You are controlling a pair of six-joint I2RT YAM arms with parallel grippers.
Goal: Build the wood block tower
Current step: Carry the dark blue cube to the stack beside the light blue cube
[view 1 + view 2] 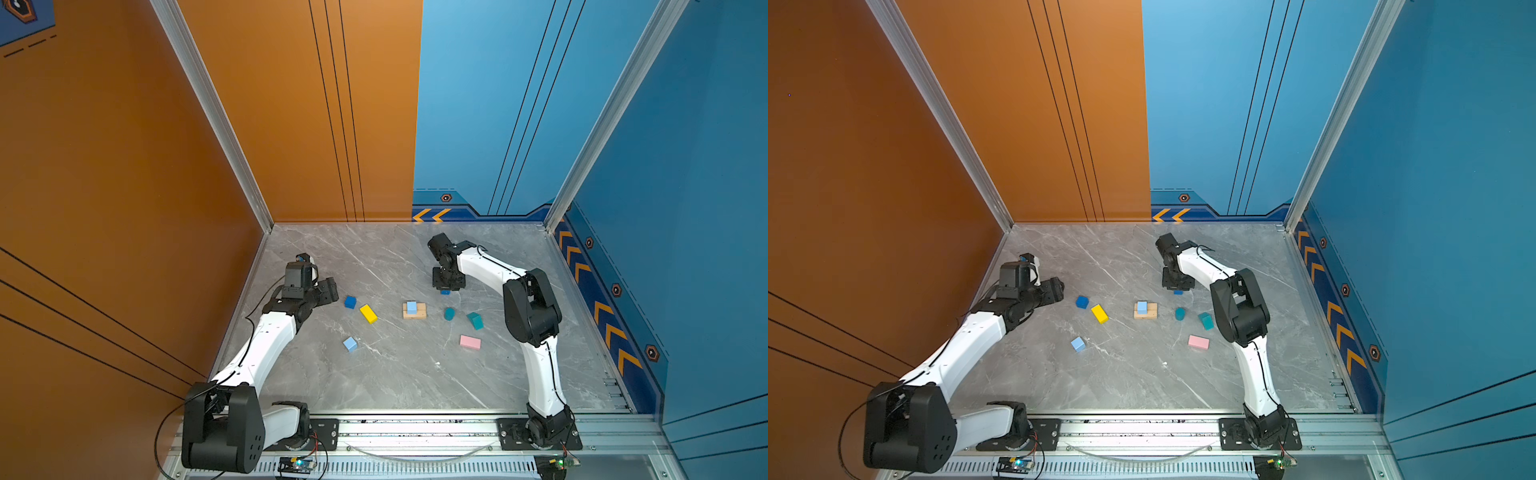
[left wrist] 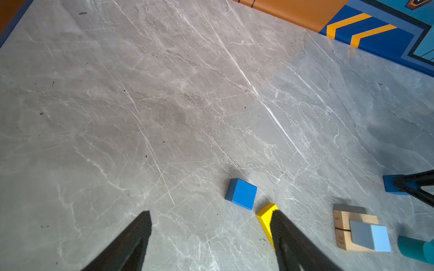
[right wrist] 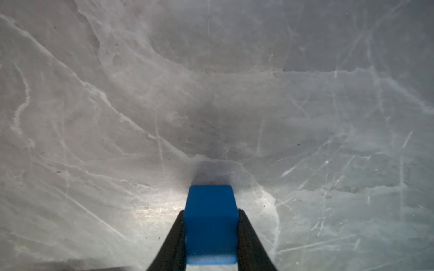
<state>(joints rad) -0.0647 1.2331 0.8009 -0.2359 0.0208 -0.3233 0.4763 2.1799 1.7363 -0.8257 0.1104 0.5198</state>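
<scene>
The tower stands as two tan planks (image 1: 419, 316) (image 2: 342, 223) side by side with a light blue cube (image 1: 411, 307) (image 2: 371, 238) on top, mid-table. My right gripper (image 1: 446, 289) (image 3: 210, 212) points down behind it, fingers pressed on both sides of a dark blue cube (image 3: 211, 223) (image 1: 445, 292) low at the table. My left gripper (image 1: 330, 291) (image 2: 210, 213) hangs open and empty to the left of another dark blue cube (image 1: 350, 302) (image 2: 242, 193) and the yellow bar (image 1: 368, 313) (image 2: 265, 217).
Loose on the marble are a light blue cube (image 1: 350, 344), a teal cylinder (image 1: 449, 313), a teal prism (image 1: 475, 321) and a pink slab (image 1: 470, 342). Walls (image 1: 340, 124) close the table on three sides.
</scene>
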